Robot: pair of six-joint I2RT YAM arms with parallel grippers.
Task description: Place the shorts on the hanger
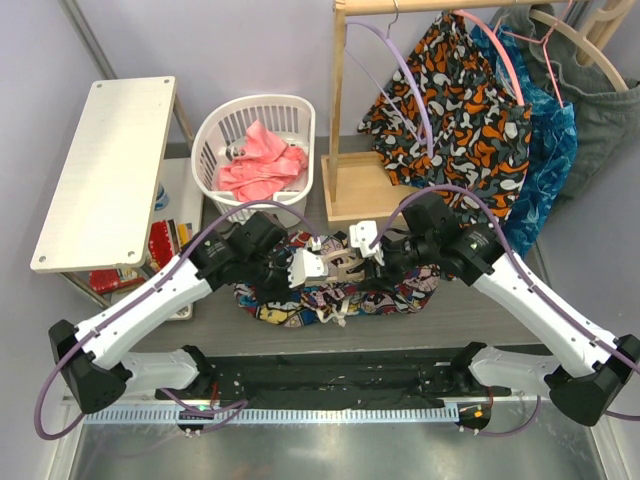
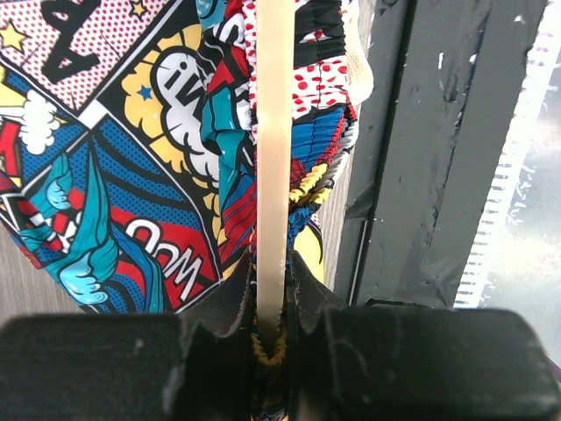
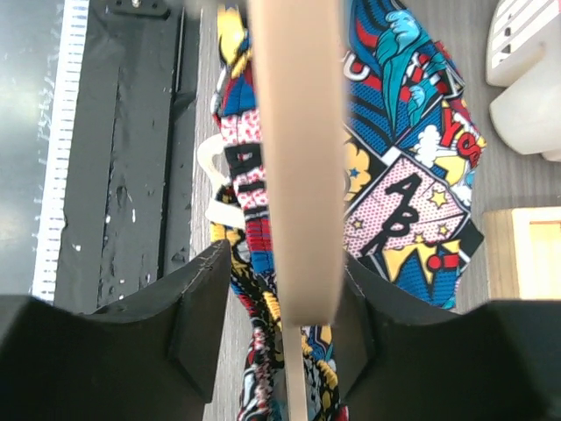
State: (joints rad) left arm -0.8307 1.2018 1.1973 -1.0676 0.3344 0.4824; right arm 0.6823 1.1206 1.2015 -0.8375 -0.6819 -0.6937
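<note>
1. Wooden and pale, the hanger (image 2: 273, 132) sits low over the table (image 1: 480, 300) between the two arms. It is right on top of the shorts (image 1: 300, 305), which lie in a crumpled heap just ahead of the arm bases.
2. From where I stand, the left gripper (image 2: 272, 340) is pinched tight on the hanger's straight lower bar. A gathered bit of waistband looks caught in the same bite.
3. The right gripper (image 3: 282, 272) straddles the other end, with its fingers (image 3: 202, 307) on either side of the broad curved arm and printed cloth showing in the gap. I cannot tell whether they press on the wood or only bracket it.
4. I'd call this the threading step. The waistband is bunched against the bar, but most of the fabric lies flat on the table and nothing is draped over yet.
5. The next move, I reckon, calls for the right gripper to close on the hanger and the left to let go, so the waistband can be worked along it. If one end tips, the shorts may slide off.
</note>
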